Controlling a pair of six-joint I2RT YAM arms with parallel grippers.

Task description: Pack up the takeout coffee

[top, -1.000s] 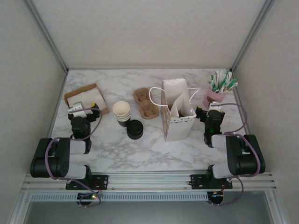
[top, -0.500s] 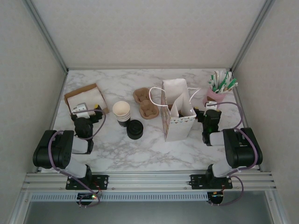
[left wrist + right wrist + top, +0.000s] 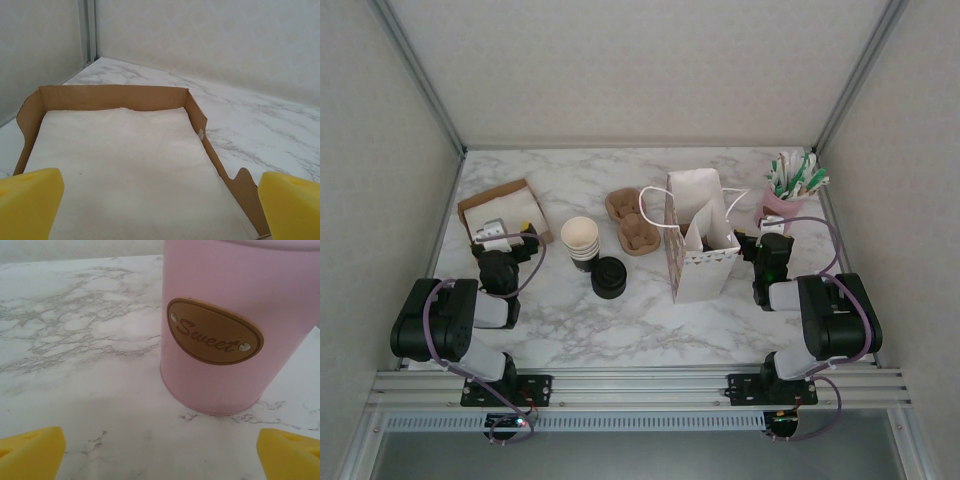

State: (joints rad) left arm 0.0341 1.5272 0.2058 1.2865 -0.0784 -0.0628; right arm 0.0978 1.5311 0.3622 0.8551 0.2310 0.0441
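Coffee cup (image 3: pixel 579 233), unlidded, topping a nested stack (image 3: pixel 582 254), at 9 o'clock of white bag (image 3: pixel 698 265), black lids (image 3: pixel 608 277) at its 5 o'clock, left gripper (image 3: pixel 160 202) spread wide, empty, over napkin tray (image 3: pixel 115 97), right gripper (image 3: pixel 160 452) spread wide, empty, facing pink tin (image 3: pixel 215 300)

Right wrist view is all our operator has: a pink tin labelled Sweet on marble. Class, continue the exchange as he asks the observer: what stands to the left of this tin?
Observer: An upright white paper bag, open at the top.
Operator: What is in the pink tin?
Observer: Green-and-white wrapped sticks poke out of its top.
Operator: And the other arm?
Observer: The left gripper, open, faces a cardboard tray holding white napkins.
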